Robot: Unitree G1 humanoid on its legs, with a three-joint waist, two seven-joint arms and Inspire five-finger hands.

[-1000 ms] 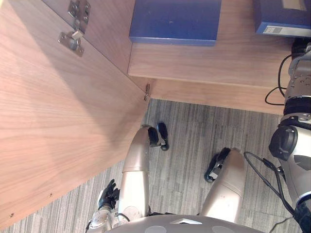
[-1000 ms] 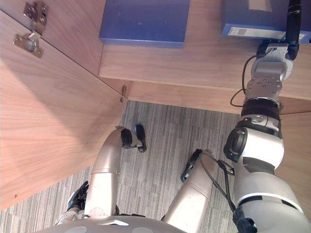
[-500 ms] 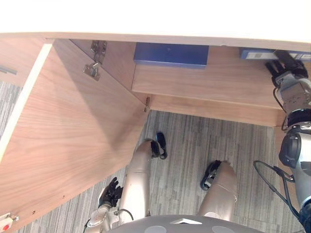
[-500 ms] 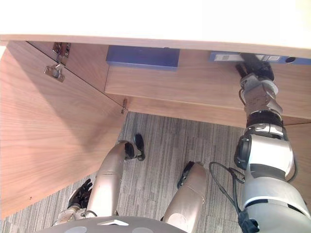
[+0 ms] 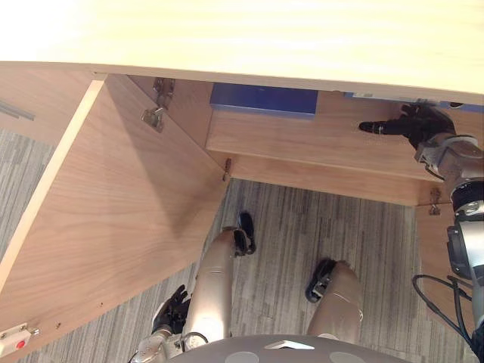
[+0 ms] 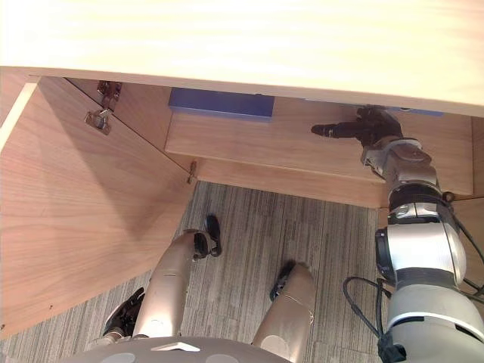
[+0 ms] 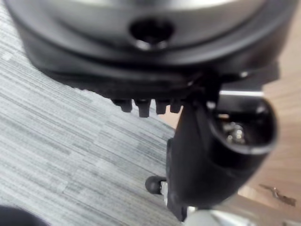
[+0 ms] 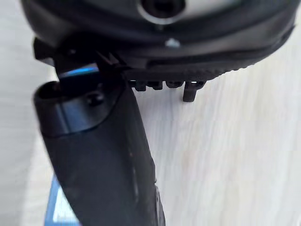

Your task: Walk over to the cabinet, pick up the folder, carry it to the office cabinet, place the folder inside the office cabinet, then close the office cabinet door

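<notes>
Right hand (image 6: 376,128) is up in the cabinet opening, just over the shelf (image 5: 302,140). Its fingers are loose and apart, w/ nothing in them. Folder (image 6: 423,112): a thin blue strip just beyond the hand, tucked under the front edge of the cabinet top (image 5: 242,34). The hand isn't gripping it; can't tell if they touch. In the right wrist view a bit of blue sits beside the thumb, w/ pale wood past the fingers.

Edges & room:
- The top's front edge overhangs close above the hand, so the gap there is tight.
- The shelf's front edge runs just below the hand.
- A 2nd blue folder (image 5: 263,100) lies flat on the same shelf, well to the hand's left, w/ bare shelf wood btw. them.
- The door (image 5: 113,219) is swung wide open, far to the hand's left. It hangs on a metal hinge (image 5: 153,116) at the inner corner.
- A small white-and-red fitting (image 5: 11,336) sits at the door's outer corner.

Left hand (image 5: 172,306) hangs low beside the door's lower edge, over the floor. Its fingers are relaxed and hold nothing.

Surfaces: shelf and door are mid-brown wood grain, the top paler. The floor (image 5: 302,227) is grey striped carpet running up to the cabinet base below the right hand.
</notes>
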